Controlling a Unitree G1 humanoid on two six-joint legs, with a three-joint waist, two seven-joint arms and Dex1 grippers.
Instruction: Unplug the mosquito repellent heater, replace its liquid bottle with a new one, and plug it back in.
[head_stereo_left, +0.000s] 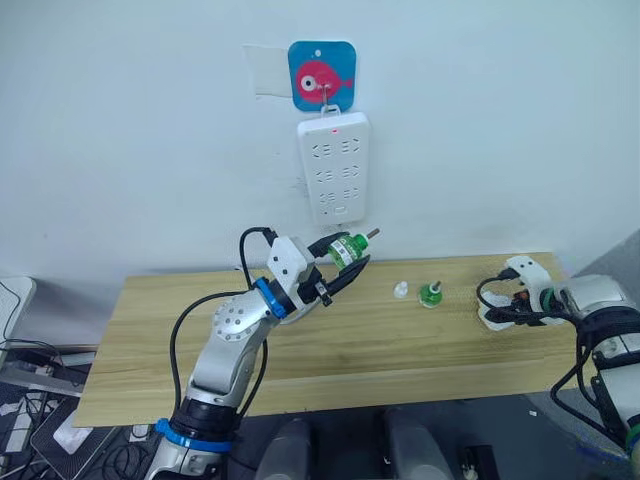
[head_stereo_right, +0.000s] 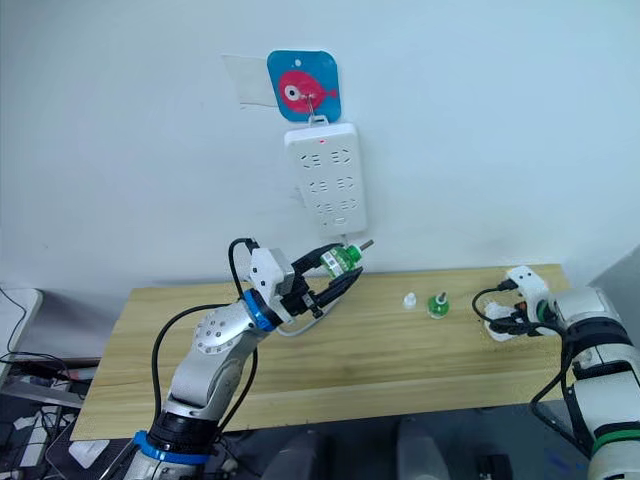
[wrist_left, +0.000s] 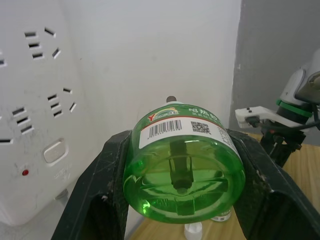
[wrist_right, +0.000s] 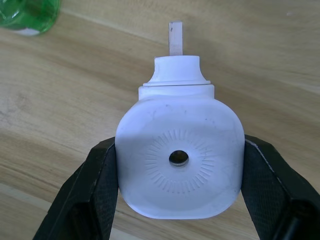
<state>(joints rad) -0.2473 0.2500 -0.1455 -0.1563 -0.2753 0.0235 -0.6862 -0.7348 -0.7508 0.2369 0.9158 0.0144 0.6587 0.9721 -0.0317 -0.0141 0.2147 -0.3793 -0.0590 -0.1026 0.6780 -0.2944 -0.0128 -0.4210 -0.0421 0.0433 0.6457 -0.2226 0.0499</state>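
Observation:
My left gripper (head_stereo_left: 349, 257) is raised above the table and shut on a green liquid bottle (wrist_left: 182, 165). The bottle lies on its side with a bare wick pointing toward the wall, just below the power strip (head_stereo_left: 334, 168). A second small green bottle (head_stereo_left: 430, 294) stands on the table with a white cap (head_stereo_left: 400, 291) beside it. I cannot tell which bottle is the new one. At the table's right end my right gripper (head_stereo_left: 505, 303) is shut on the mosquito repellent heater (wrist_right: 180, 160), white with a round vent hole, held low over the wood and unplugged.
The white multi-socket strip hangs on the wall from a hook under a blue fish sticker (head_stereo_left: 322, 75), with its red light on. The long wooden table (head_stereo_left: 300, 360) stands against the wall. Cables and a box lie on the floor at the left.

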